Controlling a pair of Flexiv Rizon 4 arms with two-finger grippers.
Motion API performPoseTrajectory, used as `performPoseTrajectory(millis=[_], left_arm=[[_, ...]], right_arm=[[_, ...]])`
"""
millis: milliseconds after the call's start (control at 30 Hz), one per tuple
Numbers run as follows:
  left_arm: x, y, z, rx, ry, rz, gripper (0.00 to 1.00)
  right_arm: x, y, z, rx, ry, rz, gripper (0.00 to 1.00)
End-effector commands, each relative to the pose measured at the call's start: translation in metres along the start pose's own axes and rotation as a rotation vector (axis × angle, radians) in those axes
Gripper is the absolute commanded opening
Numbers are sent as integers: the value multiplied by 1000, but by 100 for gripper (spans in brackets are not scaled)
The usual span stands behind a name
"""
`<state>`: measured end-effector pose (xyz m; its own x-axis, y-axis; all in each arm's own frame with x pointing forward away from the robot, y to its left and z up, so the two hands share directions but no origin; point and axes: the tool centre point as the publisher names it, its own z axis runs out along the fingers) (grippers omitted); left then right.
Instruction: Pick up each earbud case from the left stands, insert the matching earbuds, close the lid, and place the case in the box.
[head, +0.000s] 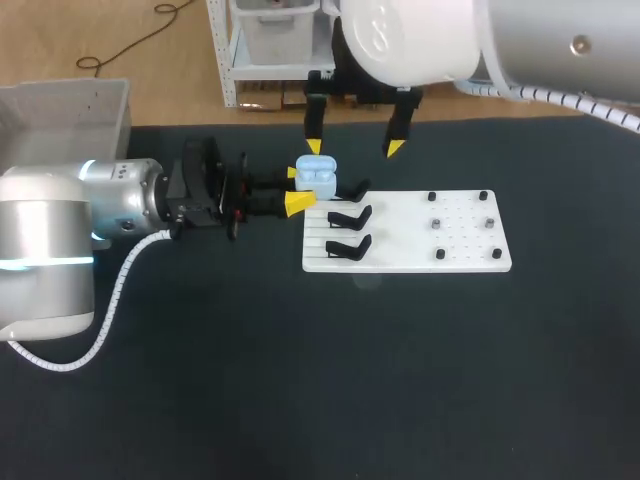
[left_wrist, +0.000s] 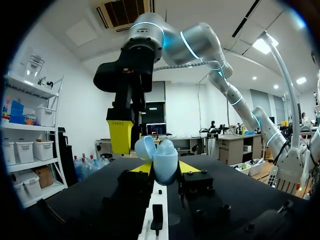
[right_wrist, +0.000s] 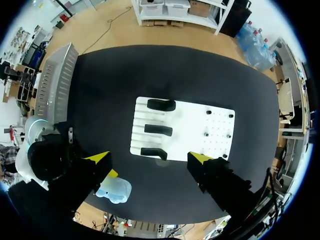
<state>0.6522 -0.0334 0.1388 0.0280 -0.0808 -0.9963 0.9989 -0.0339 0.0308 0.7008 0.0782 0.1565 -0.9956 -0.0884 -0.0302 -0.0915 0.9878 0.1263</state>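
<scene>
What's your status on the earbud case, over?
Left gripper: jaws shut on the blue case, lid open. Right gripper: jaws open, hovering close by. Stands on the white board bare; nothing in the way.

Black table (head: 300, 380); white board (head: 400, 250) lying flat on it.

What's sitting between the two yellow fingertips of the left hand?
A light blue plastic earbud case with its lid open, held between the fingertips of the left hand. The left wrist view shows it plainly.
</scene>
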Motion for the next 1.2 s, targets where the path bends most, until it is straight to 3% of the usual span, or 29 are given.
performPoseTrajectory(millis=[33, 600, 933, 1200], left_arm=[[0, 0, 0, 1, 0, 1, 0], [0, 0, 0, 1, 0, 1, 0], [0, 0, 0, 1, 0, 1, 0], [0, 0, 0, 1, 0, 1, 0]], right_arm=[[8, -2, -3, -5, 12, -1, 100], [33, 0, -4, -38, 54, -18, 100], [37, -16, -36, -14, -206, -20, 100], [64, -35, -58, -55, -299, -69, 100]])
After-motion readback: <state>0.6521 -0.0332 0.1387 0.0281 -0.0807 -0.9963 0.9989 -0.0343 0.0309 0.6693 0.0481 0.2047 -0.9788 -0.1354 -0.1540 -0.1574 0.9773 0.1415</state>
